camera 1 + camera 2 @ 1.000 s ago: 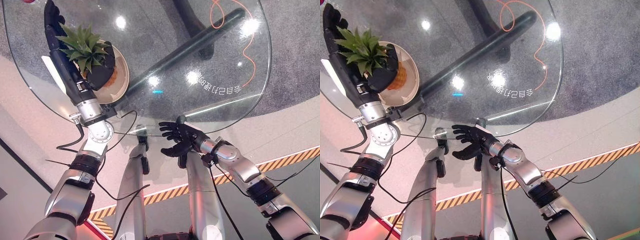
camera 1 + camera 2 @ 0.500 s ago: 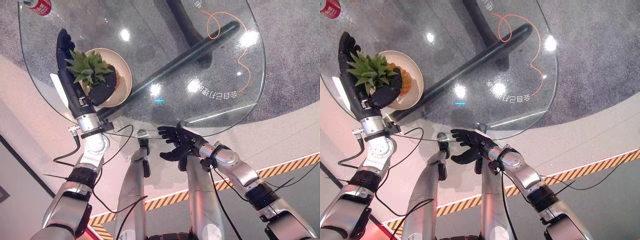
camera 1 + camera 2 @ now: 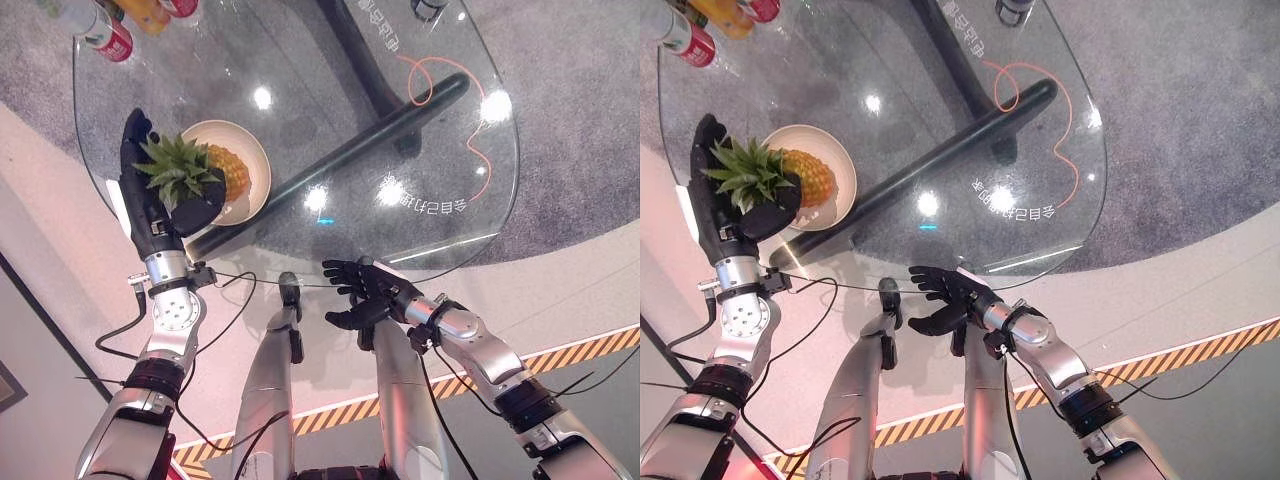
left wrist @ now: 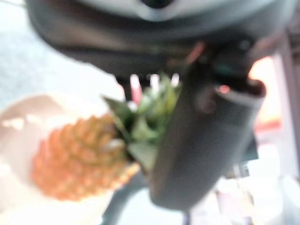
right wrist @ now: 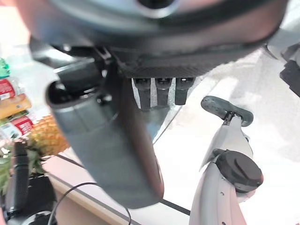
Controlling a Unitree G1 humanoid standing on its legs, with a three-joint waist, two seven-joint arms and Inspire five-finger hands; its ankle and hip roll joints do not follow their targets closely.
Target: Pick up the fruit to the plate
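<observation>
Looks like a demo hall or lab floor, not a home: round glass table [image 3: 440,60] over grey carpet [image 3: 590,110], yellow-black hazard tape [image 3: 590,345], drink bottles [image 3: 115,40] at table edge.

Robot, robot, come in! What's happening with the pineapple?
Left hand open at orange pineapple's green crown. Fruit lies on round cream plate. Right hand open, idle.

table [image 3: 420,130]: glossy clear glass, showing glare spots
plate [image 3: 255,160]: looking smooth, cream, matt
pineapple [image 3: 810,178]: showing rough, scaly skin
</observation>
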